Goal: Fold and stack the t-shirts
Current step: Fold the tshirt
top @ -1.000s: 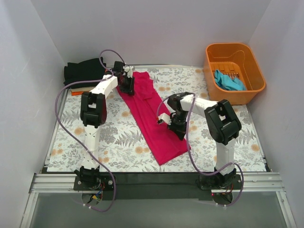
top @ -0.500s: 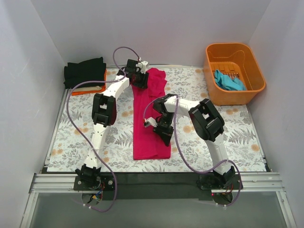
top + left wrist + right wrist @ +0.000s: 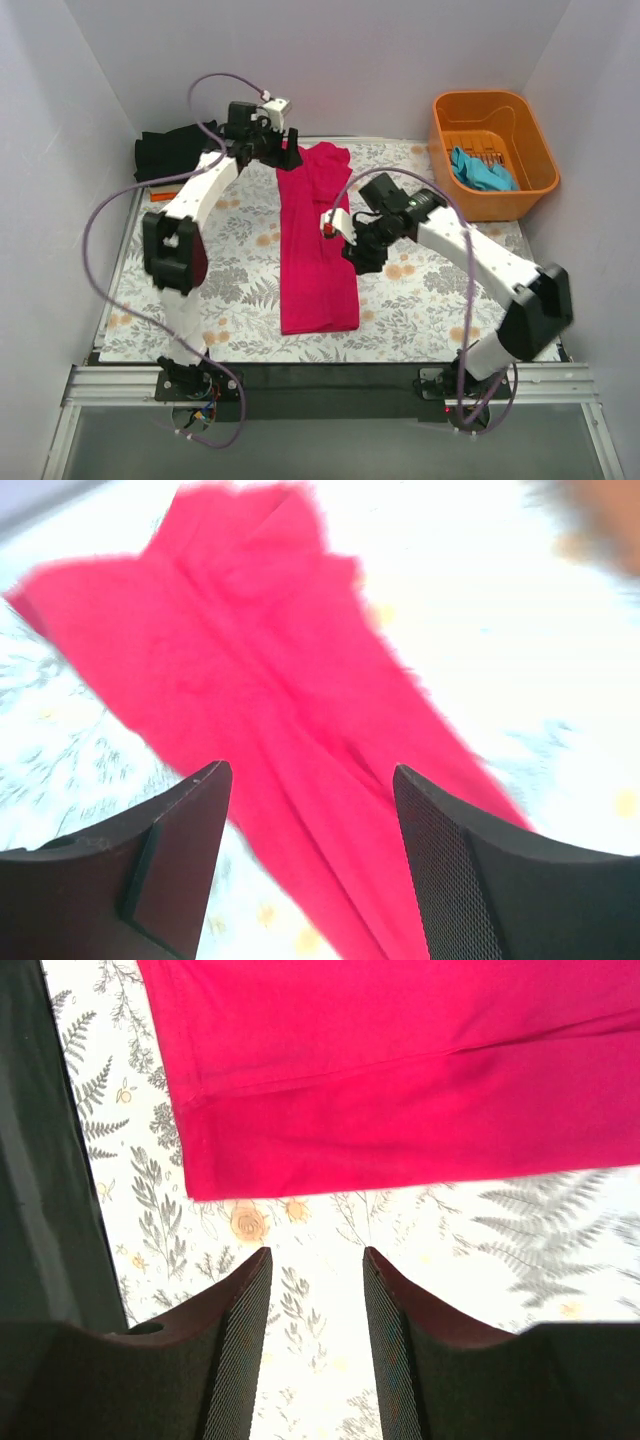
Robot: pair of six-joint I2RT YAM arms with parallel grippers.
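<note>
Lengthwise down the middle of the floral worktop (image 3: pixel 430 290) lies the magenta-pink t-shirt (image 3: pixel 315 250), folded into a long narrow strip. The left jaws hover above its far end, spread apart and holding nothing; the cloth beneath them looks blurred in the left wrist view. The right jaws hang just beside the strip's right edge, likewise parted and empty, over bare worktop. A teal-blue t-shirt (image 3: pixel 482 168) sits crumpled in the orange basket (image 3: pixel 545 165) at far right. A black t-shirt (image 3: pixel 172 150) lies at far left.
</note>
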